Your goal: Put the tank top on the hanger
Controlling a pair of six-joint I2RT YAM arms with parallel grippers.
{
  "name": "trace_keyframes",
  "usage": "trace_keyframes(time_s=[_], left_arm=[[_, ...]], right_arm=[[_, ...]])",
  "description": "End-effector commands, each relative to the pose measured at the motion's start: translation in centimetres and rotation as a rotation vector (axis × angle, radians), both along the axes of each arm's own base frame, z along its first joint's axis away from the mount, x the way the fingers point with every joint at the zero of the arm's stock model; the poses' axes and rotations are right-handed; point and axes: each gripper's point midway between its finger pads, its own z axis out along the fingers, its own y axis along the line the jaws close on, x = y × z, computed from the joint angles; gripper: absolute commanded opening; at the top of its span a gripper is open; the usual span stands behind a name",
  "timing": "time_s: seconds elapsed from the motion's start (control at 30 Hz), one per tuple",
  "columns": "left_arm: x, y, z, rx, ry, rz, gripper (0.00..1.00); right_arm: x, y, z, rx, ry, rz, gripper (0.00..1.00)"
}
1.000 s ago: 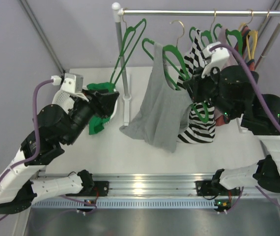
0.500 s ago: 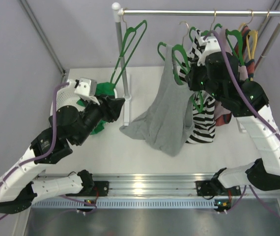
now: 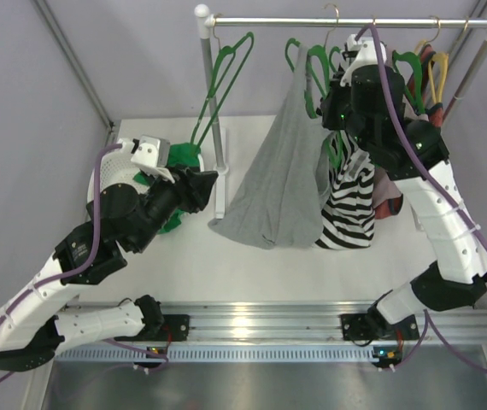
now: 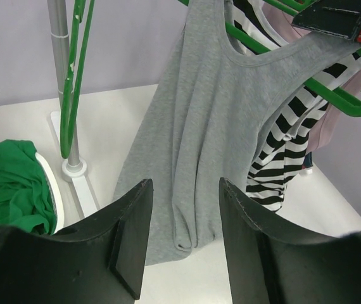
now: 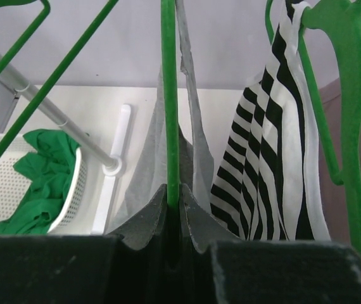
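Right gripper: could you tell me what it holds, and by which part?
The right gripper grips the hanger by a straight green bar of its frame; the tank top hangs on it.

Above the jaws of the right gripper (image 5: pixel 173 190), the hanger (image 5: pixel 170 95) is cut off by the upper edge, its hook unseen. The tank top (image 4: pixel 212 126) is cropped at the top beyond the jaws of the left gripper (image 4: pixel 182 190), and its hem is partly hidden behind them. The green garment (image 4: pixel 9 183) left of those jaws is cut by the edge.
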Motion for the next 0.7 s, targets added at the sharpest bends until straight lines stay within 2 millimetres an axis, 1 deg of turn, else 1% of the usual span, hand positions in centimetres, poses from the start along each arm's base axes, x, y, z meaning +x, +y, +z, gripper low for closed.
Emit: trace_keyframes(time_s=[0.0, 0.17, 0.2, 0.27, 0.3, 0.43, 0.67], left_arm=[[-0.1, 0.3, 0.8, -0.019, -0.015, 0.004, 0.51], [-0.1, 0.4, 0.7, -0.018, -0.013, 0.006, 0.51], [-0.1, 0.3, 0.6, -0.017, -0.011, 0.006, 0.50], [-0.1, 0.2, 0.6, -0.022, -0.009, 0.003, 0.50], [0.0, 0.2, 0.4, -0.018, -0.005, 0.004, 0.50], [0.2, -0.1, -0.1, -0.012, 0.003, 0.007, 0.50], [0.4, 0.1, -0.9, -0.006, 0.015, 0.026, 0.50]], right_arm=[[1.5, -1.5, 4.0, 0.082, -0.129, -0.101, 0.00], [2.4, -1.8, 2.7, 0.059, -0.103, -0.135, 0.00], [2.4, -1.9, 2.8, 0.060, -0.110, -0.139, 0.00], [2.8, -2.1, 2.1, 0.043, -0.103, -0.154, 0.00], [2.8, -2.1, 2.1, 0.039, -0.107, -0.153, 0.00], [3.2, -1.8, 0.7, 0.009, -0.084, -0.147, 0.00], [3.4, -2.1, -0.3, -0.006, -0.075, -0.150, 0.00]])
